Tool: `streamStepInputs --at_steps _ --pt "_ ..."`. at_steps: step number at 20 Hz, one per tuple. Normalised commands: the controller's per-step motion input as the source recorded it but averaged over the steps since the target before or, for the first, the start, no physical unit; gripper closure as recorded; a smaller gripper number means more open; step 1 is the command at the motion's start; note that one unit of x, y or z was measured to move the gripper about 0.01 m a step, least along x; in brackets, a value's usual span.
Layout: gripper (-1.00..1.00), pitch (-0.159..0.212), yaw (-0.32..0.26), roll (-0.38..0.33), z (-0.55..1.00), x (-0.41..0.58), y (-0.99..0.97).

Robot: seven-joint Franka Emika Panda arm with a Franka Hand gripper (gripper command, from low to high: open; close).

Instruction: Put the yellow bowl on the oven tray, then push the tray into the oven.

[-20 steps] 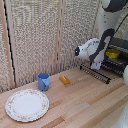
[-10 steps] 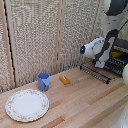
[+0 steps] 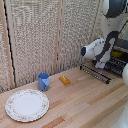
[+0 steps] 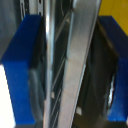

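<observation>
In the exterior view my grabber (image 3: 102, 63) reaches down to the front rim of the baking sheet (image 3: 93, 71), a dark ridged tray that sticks out of the oven (image 3: 122, 46) at the exterior view's right. The yellow dish (image 3: 117, 53) rests on the sheet's far part, at the oven's mouth. The wrist view shows the grabber (image 4: 70, 70) with its blue fingertips (image 4: 22, 65) on either side of the sheet's metal rim (image 4: 76, 75), shut on it. A patch of the yellow dish (image 4: 118, 9) shows beyond the rim.
A blue cup (image 3: 43, 81) and a small orange piece (image 3: 64, 79) stand mid-table by the slatted back wall. A large white patterned-rim plate (image 3: 27, 105) lies at the front of the exterior view's left. The wooden table runs on past the bottom of the exterior view.
My arm has shifted toward the exterior view's right, and the baking sheet with the yellow dish has slid with it, farther into the oven.
</observation>
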Motion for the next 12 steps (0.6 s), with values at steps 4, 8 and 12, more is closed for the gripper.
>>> streamStepInputs --at_steps 4,8,12 --pt "-1.0 0.006 -0.07 0.006 0.12 0.138 0.36" --pt "-1.0 0.009 -0.225 0.034 0.25 0.139 0.36" --pt "-1.0 0.003 -0.202 0.117 0.46 0.113 0.26"
